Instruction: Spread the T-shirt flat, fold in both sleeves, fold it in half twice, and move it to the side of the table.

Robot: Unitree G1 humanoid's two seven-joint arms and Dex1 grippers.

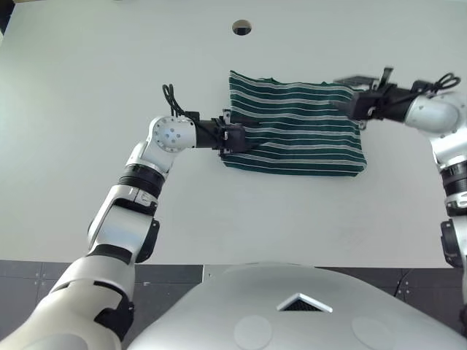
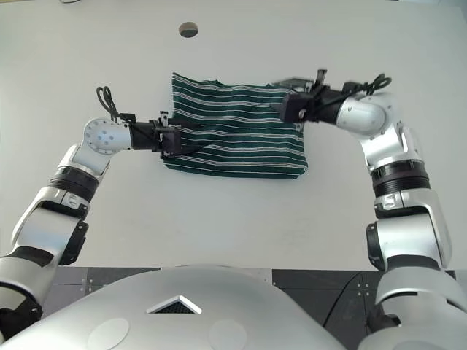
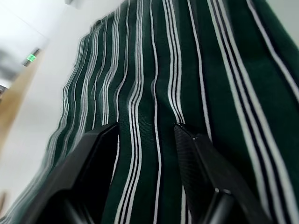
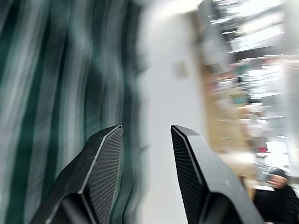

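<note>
A dark green T-shirt with thin white stripes [image 1: 295, 127] is lying on the white table [image 1: 109, 73], right of centre and towards the far side, below a small round hole in the tabletop [image 1: 241, 28]; it is showing as a compact rectangle with no sleeves sticking out, so I am judging the sleeve folds done and a halving fold or the move to the side as the step in hand. The left gripper [image 1: 237, 138] is sitting at the shirt's left edge near its near corner, its jaws standing apart with striped cloth showing between the two black fingers [image 3: 196, 158] and nothing pinched; the right gripper [image 1: 349, 108] is hovering at the far right corner, its jaws likewise parted, straddling the line where cloth is meeting bare table.

Several risks are looming. The right gripper is sitting so close to the hem that a closing pinch may be catching only air or a thin sliver, which would be slipping free; either gripper may be taking the top layer alone, so lifting would be peeling the folds open; the two holds are lying on diagonally opposite corners, so uneven pulling would be twisting the rectangle or bunching it while dragging across the table.
</note>
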